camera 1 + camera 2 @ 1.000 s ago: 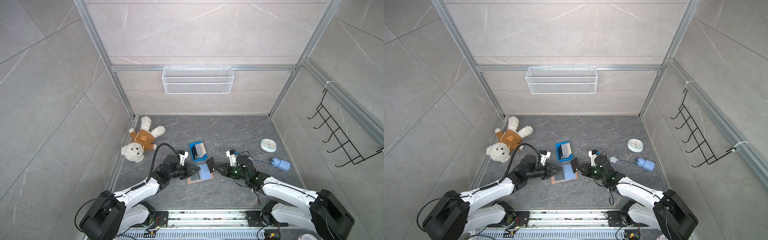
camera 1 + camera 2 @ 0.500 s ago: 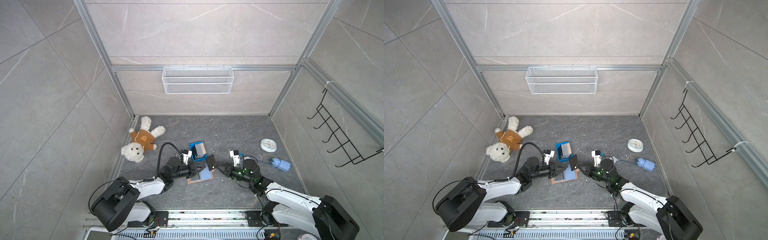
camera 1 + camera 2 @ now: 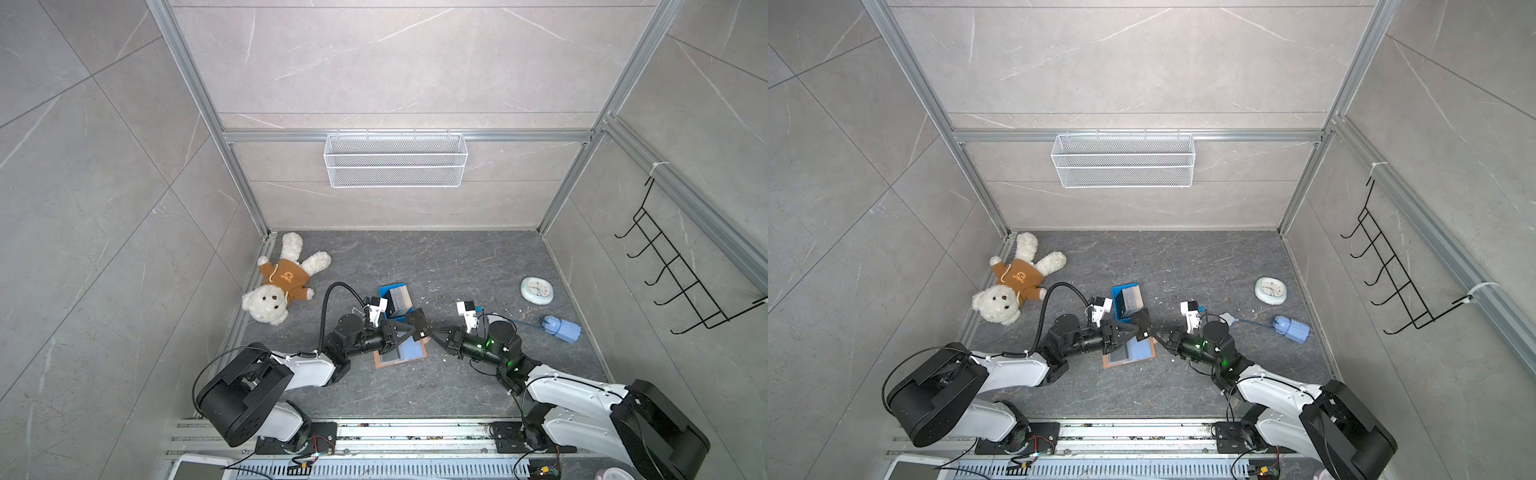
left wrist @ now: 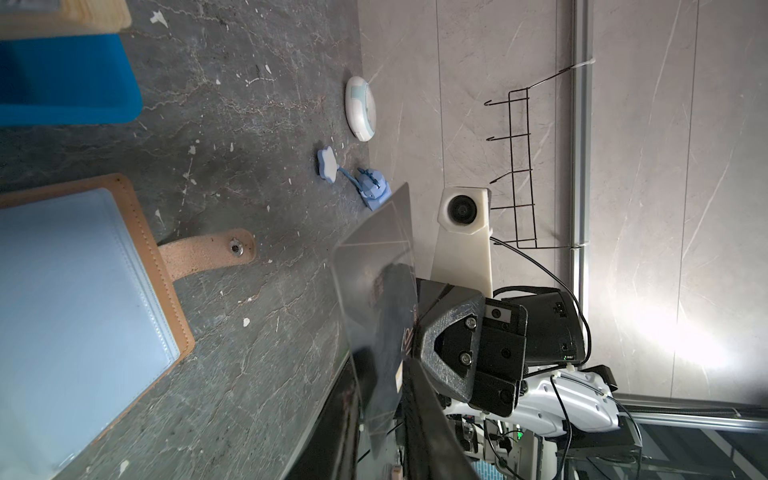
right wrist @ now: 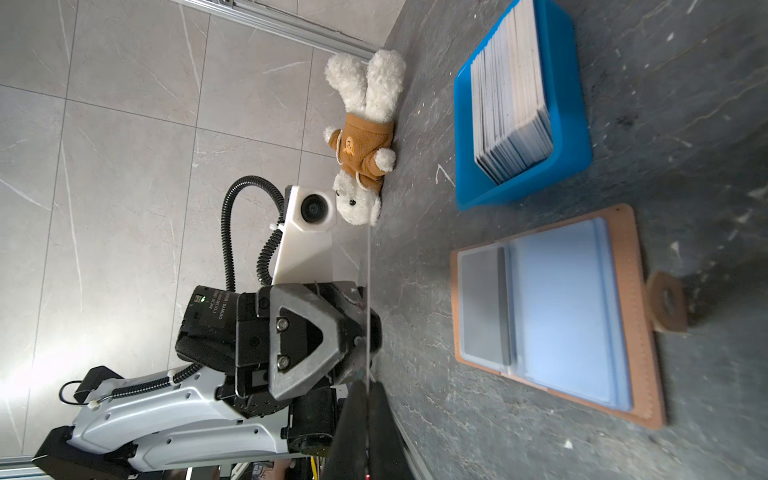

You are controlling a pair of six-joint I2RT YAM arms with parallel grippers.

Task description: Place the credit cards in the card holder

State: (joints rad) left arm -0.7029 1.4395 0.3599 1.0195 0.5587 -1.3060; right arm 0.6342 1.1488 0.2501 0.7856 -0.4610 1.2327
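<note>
A black credit card (image 3: pixel 417 319) is being straddled just above the card holder (image 3: pixel 415 350) by the left hand (image 3: pixel 411 328), jaws narrowly parted, grip not tellable, and pinched by the closed right hand (image 3: pixel 430 333). Stacked credit cards (image 3: pixel 400 300) are being stored just behind the card holder.

The bench (image 3: pixel 457 266) is dark grey stone, veined in paler grey and flecked with white. The card holder (image 3: pixel 411 351) has a tan cover and pale blue sleeves. In the right wrist view one sleeve shows a flat grey card (image 5: pixel 484 303). The tray (image 3: pixel 382 293) is bright blue, and its stacked cards (image 3: pixel 400 300) are white and grey at the edges. The lifted card (image 3: pixel 417 322) is black with a small pale mark. The teddy bear (image 3: pixel 266 301) is white, in a brown hoodie with a little bear face. The clock (image 3: pixel 537 290) is pale mint and white, and the small toy (image 3: pixel 561 328) is light blue. The wire basket (image 3: pixel 395 160) is white and the hook rack (image 3: pixel 681 268) black. The walls (image 3: pixel 395 62) are pale grey tiles with white veins.
</note>
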